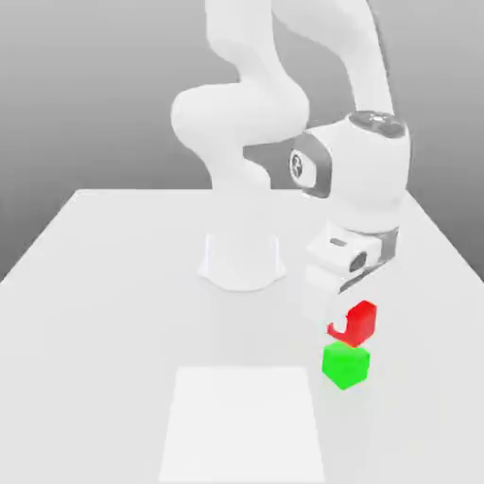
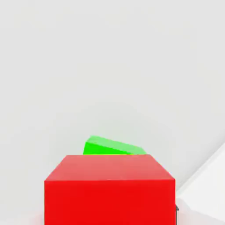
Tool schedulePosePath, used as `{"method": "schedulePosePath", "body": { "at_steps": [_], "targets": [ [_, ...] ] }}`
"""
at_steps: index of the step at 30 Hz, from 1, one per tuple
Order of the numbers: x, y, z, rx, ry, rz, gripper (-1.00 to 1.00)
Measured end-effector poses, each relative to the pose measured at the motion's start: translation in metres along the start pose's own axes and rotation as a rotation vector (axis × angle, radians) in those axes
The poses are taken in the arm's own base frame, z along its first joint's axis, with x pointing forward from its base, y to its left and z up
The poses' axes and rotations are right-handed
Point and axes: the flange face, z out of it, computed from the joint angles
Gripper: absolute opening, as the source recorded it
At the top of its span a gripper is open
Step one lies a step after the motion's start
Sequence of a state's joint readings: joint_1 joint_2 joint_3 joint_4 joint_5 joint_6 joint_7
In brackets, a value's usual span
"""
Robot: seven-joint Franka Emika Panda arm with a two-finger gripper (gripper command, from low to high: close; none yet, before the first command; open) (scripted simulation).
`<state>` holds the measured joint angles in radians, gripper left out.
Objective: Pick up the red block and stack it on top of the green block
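There is one red block (image 1: 361, 323), right of centre and below the middle in the exterior view, directly below the claw (image 1: 338, 323), which is clamped on it. In the hand view the block sits at the frame's lower middle, one face squarely toward the camera and its upper face running back from it. It is a cube, so no side is clearly longer and no long axis can be named. In the exterior view it is turned corner-on, with a vertical edge toward the camera.

There is one green block (image 1: 346, 365), just under the red one in the exterior view, lower right of the frame, on the table (image 1: 85, 359). It too is a cube with no long axis, a corner pointing toward the bottom of the exterior view. In the hand view its edges run askew to the red block's, so the two are turned differently. Whether they touch cannot be told.

One arm (image 1: 238, 113) and one white panel (image 1: 243, 425), at the lower middle of the exterior view, are there too.
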<state>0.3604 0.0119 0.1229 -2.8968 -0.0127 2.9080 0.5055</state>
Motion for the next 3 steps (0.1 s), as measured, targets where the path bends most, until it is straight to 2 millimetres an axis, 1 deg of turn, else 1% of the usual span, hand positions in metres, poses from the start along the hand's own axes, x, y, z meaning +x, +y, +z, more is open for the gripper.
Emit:
{"method": "schedulePosePath", "body": {
  "at_steps": [1,3],
  "targets": [
    [-0.0005,0.0002,0.0047,0.0,0.0,0.0,1.0],
    [-0.0006,0.0,0.0047,0.0,0.0,-0.001,1.0]
  ]
}}
